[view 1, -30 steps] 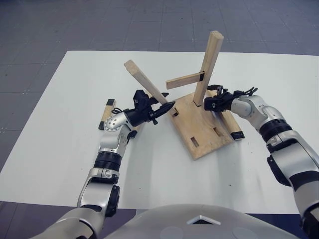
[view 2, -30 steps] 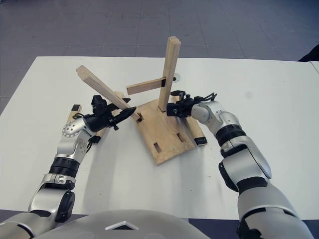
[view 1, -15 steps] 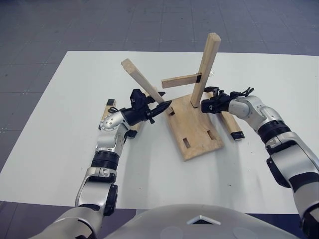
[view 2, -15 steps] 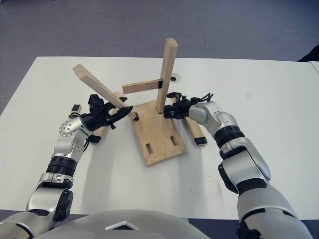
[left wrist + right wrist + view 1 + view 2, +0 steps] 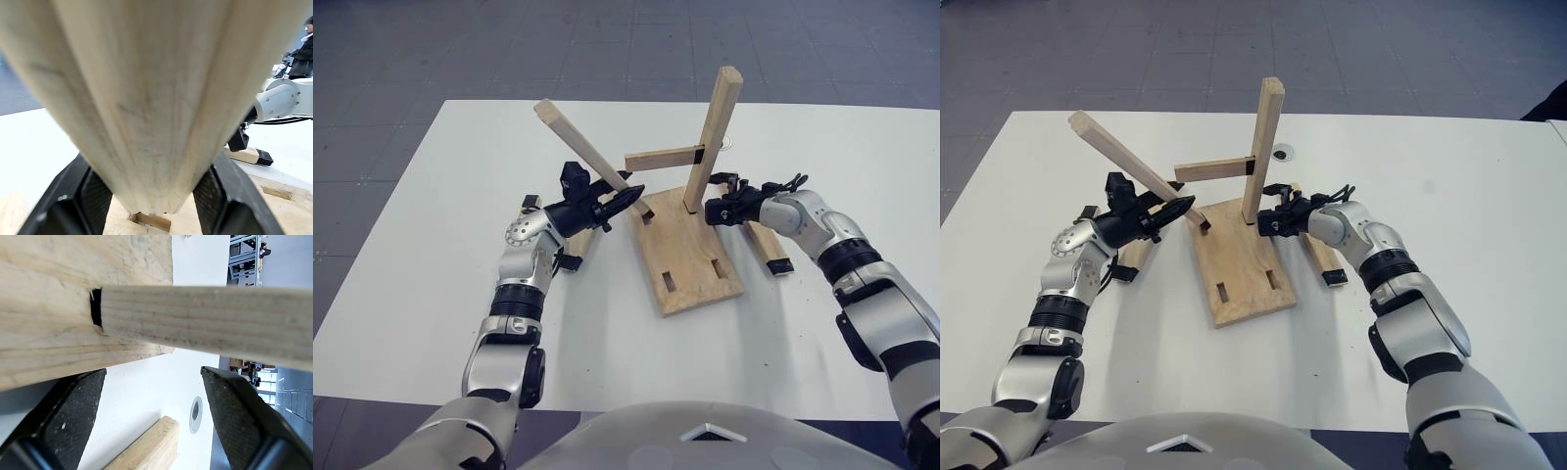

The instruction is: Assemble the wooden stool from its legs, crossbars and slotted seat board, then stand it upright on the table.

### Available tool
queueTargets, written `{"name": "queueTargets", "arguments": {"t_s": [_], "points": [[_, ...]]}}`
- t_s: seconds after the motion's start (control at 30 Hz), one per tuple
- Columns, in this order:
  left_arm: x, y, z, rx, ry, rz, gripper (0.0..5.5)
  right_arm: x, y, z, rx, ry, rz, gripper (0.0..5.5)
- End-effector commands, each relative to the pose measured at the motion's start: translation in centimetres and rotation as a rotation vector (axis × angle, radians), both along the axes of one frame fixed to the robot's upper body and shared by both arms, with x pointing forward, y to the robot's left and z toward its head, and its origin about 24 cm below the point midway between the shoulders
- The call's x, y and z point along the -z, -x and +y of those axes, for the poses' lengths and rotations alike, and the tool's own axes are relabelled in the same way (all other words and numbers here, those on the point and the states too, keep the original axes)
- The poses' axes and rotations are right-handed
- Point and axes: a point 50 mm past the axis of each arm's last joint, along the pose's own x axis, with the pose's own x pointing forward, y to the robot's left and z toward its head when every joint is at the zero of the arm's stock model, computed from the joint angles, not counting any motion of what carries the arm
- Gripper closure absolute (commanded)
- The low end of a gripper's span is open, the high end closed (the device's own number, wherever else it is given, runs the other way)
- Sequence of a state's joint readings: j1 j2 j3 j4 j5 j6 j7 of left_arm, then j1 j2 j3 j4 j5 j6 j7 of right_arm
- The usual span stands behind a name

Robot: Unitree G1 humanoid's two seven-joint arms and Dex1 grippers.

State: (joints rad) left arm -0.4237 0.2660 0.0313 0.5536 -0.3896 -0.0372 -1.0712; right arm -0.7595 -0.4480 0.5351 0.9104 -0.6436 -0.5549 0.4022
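Pinching the tilted leg (image 5: 579,149) low down, the left gripper (image 5: 623,199) holds its foot at a slot in the seat board (image 5: 693,266), which lies flat on the table (image 5: 421,255). The right gripper (image 5: 710,211) clamps the base of the upright leg (image 5: 711,132), which carries a crossbar (image 5: 661,159).

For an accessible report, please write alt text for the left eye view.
On a white table, the robot's left gripper holds a tilted leg at the seat board; the right gripper is beside the base of an upright leg bearing a crossbar.
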Motion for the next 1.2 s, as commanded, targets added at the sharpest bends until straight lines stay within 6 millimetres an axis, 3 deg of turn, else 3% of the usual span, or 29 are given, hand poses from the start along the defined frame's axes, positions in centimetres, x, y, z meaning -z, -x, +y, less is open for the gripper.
{"name": "queueTargets", "arguments": {"t_s": [0.03, 0.37, 0.6, 0.8, 1.07, 1.2], "points": [[0.5, 0.7, 0.5, 0.067, -0.103, -0.035, 3.45, 0.9, 0.6, 0.5, -0.031, 0.014, 0.042, 1.91], [-0.5, -0.8, 1.7, 0.022, -0.147, -0.119, 3.45, 1.0, 0.8, 0.7, -0.043, 0.012, 0.051, 1.91], [0.7, 0.5, 1.9, 0.163, -0.210, -0.064, 3.45, 0.8, 0.6, 0.8, -0.039, 0.005, 0.047, 1.91], [1.0, 0.7, 2.9, 0.182, -0.263, -0.038, 3.45, 0.7, 0.6, 0.7, -0.031, -0.003, 0.054, 1.91], [4.2, 2.4, 3.2, 0.172, -0.298, 0.137, 3.45, 0.8, 0.7, 0.7, -0.036, -0.006, 0.055, 1.91], [3.4, 1.8, 3.8, 0.209, -0.398, 0.112, 3.45, 0.9, 0.9, 0.6, -0.032, -0.007, 0.059, 1.91]]}}
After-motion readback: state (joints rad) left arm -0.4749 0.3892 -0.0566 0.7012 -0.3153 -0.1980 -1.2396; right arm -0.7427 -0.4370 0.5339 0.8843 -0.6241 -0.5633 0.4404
